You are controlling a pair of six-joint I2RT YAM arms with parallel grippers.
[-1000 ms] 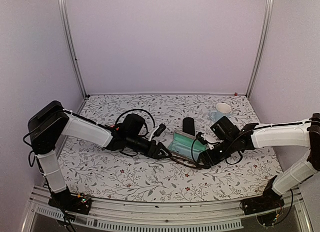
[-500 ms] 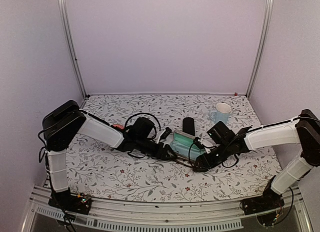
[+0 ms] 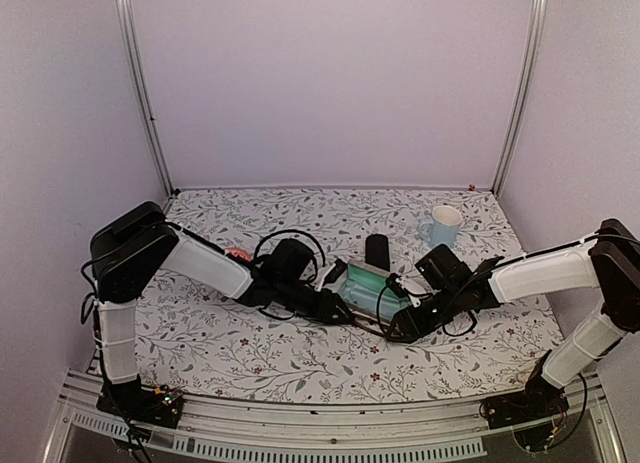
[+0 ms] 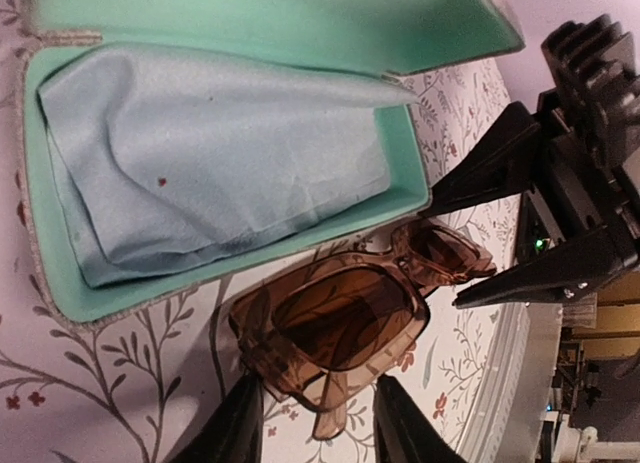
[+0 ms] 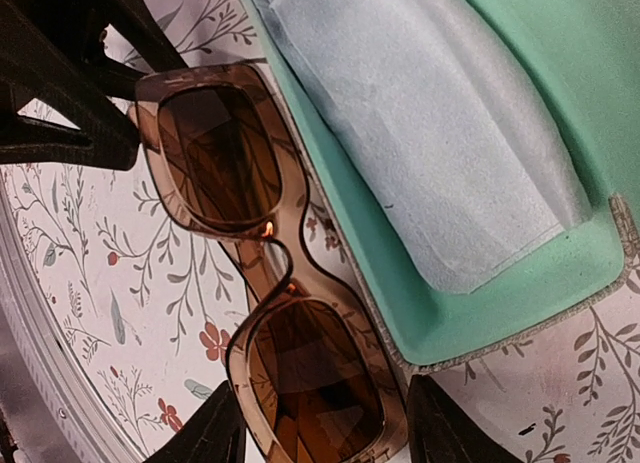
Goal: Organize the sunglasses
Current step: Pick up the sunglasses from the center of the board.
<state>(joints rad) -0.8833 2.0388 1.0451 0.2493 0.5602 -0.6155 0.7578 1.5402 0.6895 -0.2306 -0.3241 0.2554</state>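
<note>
Now, on the floral table (image 3: 250, 353), the open mint-lined case (image 4: 420, 198) is seen, with the brown sunglasses (image 4: 340, 323) laid just beside its rim. One lens is straddled narrowly, with slack, by the left gripper (image 4: 318, 381). The other is hugged by the right gripper (image 5: 322, 385); whether it is clamped cannot be told.

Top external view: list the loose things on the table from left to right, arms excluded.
Small pink-red object → open teal-lined case → pale blue mug. Black oval case and brown sunglasses left out: they overlap the open case.
</note>
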